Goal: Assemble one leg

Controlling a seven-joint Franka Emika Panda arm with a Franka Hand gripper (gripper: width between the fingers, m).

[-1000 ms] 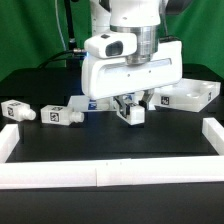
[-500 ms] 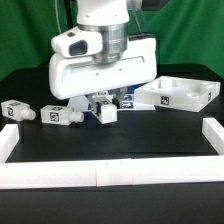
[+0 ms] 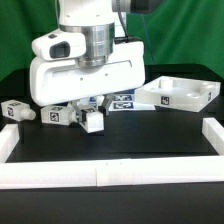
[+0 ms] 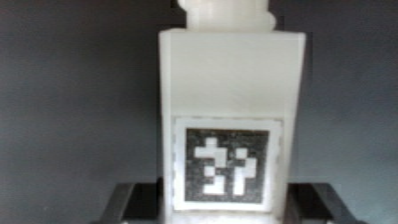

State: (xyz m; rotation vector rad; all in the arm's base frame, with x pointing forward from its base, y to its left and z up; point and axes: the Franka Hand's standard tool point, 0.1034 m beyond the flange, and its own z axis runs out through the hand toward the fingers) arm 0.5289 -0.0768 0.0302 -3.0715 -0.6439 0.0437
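My gripper (image 3: 93, 116) is shut on a leg (image 3: 94, 122), a short white square block with a tag mark, held just above the black table. In the wrist view the leg (image 4: 231, 120) fills the middle, its tag facing the camera, and the dark fingers (image 4: 139, 198) press on both its sides. Two more legs lie at the exterior view's left: one (image 3: 17, 110) near the white wall, one (image 3: 58, 115) just left of the held leg. The wide white tray-like piece (image 3: 180, 94) with round sockets lies at the right.
A low white wall (image 3: 110, 175) runs along the front and up both sides of the black table. The marker board (image 3: 122, 101) lies behind the gripper, partly hidden by the hand.
The arm has moved toward the exterior view's left with the leg in its fingers, from beside the tray-like piece to close by the two loose legs.
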